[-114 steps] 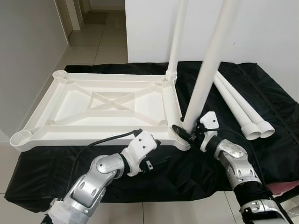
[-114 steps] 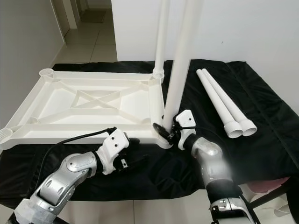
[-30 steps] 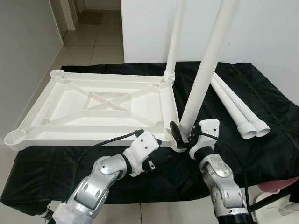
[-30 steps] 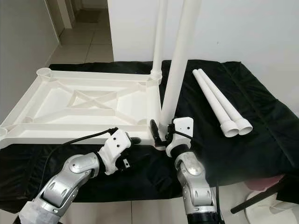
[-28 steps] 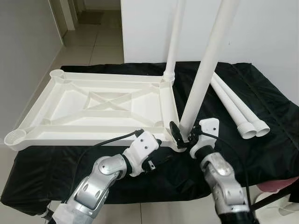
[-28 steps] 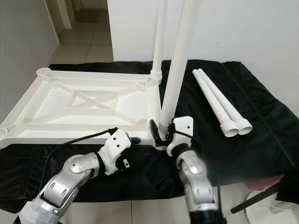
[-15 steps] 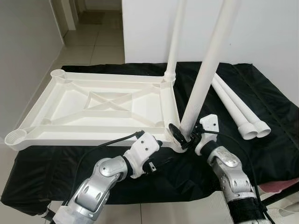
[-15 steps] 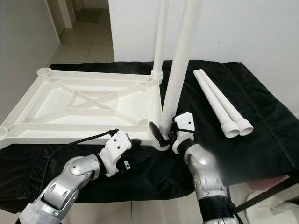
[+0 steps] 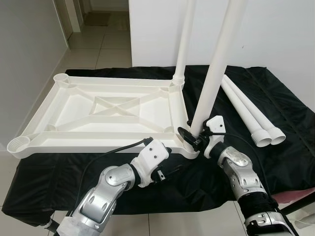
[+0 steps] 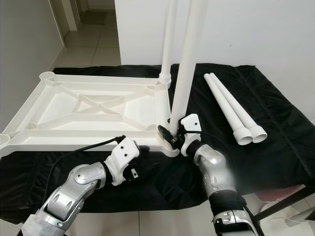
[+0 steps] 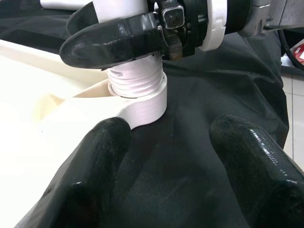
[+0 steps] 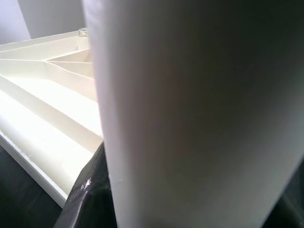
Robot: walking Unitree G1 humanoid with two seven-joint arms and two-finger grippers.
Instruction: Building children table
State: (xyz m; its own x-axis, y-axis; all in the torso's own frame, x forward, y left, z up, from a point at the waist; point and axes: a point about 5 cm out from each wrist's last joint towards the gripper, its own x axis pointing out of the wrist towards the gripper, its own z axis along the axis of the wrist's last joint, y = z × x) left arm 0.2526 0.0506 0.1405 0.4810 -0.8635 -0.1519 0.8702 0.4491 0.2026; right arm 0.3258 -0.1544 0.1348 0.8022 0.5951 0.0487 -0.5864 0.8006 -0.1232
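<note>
The white table top (image 9: 106, 110) lies upside down on a black cloth. One white leg (image 9: 183, 44) stands in its far right corner. A second leg (image 9: 216, 64) stands in the near right corner socket (image 11: 140, 97), and my right gripper (image 9: 192, 138) is shut on its base just above the threads. In the right wrist view this leg (image 12: 190, 114) is pressed close to the lens. My left gripper (image 9: 169, 171) is held open just above the cloth by the table top's near edge, just short of that socket, with nothing between its fingers (image 11: 90, 171).
Two loose white legs (image 9: 251, 113) lie side by side on the cloth to the right. The two left corner sockets (image 9: 19, 145) hold no legs. The cloth's near edge drops to a tiled floor. A white wall stands behind.
My right forearm has swung to the right around the near leg while keeping hold, and the leg stands a little straighter. The left arm has barely moved.
</note>
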